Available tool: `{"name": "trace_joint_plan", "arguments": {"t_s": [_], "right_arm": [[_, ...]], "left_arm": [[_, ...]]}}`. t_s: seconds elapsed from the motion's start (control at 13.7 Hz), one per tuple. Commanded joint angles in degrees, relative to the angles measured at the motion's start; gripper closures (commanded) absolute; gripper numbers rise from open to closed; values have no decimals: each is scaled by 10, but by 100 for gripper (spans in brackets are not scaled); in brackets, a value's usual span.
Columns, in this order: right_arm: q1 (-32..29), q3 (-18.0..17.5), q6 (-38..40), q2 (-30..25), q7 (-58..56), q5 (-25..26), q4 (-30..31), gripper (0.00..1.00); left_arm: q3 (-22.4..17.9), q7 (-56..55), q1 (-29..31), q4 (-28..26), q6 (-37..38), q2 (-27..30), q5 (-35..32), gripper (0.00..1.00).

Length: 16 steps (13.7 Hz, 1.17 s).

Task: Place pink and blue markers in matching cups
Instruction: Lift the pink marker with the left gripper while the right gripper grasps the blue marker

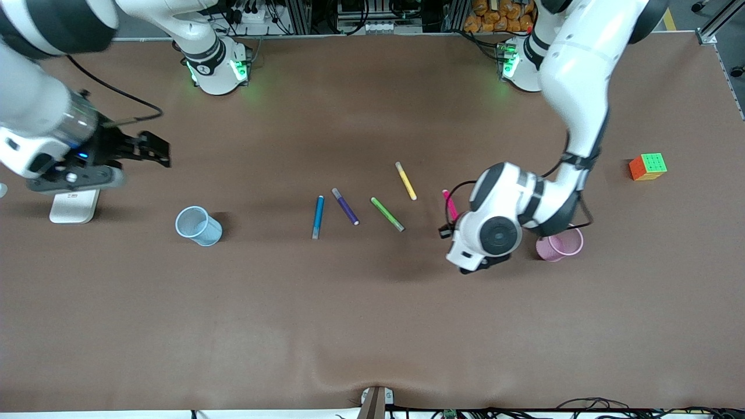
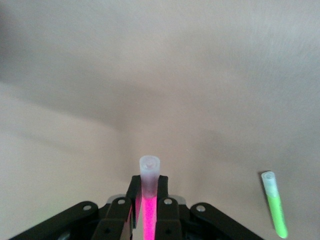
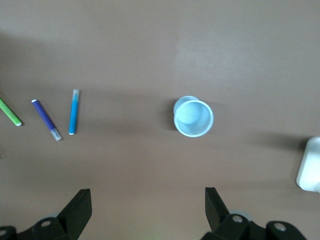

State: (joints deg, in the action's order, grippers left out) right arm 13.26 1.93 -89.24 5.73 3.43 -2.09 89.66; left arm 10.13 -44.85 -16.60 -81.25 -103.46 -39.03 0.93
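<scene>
Pink marker [image 2: 148, 210] pinched in left gripper [image 2: 148, 192], apparently lifted; right gripper [image 3: 145, 212] waits spread.

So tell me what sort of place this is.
Likely a robotics lab bench: two arm bases bolted onto a brown-covered table, cables and equipment racks along its edge, and a Rubik's-type cube as a prop.

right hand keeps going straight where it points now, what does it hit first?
Probably bare brown table: the open right hand points down at it. The translucent light blue plastic cup sits just off that line; depth unclear.
</scene>
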Motion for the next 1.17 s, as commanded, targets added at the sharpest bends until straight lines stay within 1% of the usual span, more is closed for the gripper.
{"name": "trace_joint_plan", "arguments": {"t_s": [0.0,0.15,0.29,0.36,0.51,0.66,0.88,1.09], "right_arm": [[35,4,-25,37,17,-3,-6,0],[61,4,-49,59,45,-3,-5,0],[96,4,-94,93,95,-2,-5,0],[109,4,-116,113,111,0,-5,0],[120,4,-158,152,119,0,-5,0],[128,4,-195,193,123,-1,-5,0],[148,4,-248,240,163,-2,-4,0],[161,4,-290,282,200,-2,6,0]], "left_arm": [[1,-4,9,-14,8,52,-40,100],[2,11,28,-15,8,75,-83,100],[1,26,35,-14,8,93,-109,100],[2,41,50,-13,8,103,-121,100],[2,67,74,-13,8,116,-123,100],[2,72,81,-13,8,120,-124,100],[1,89,82,-13,7,128,-152,100],[2,106,109,-14,6,129,-182,100]]}}
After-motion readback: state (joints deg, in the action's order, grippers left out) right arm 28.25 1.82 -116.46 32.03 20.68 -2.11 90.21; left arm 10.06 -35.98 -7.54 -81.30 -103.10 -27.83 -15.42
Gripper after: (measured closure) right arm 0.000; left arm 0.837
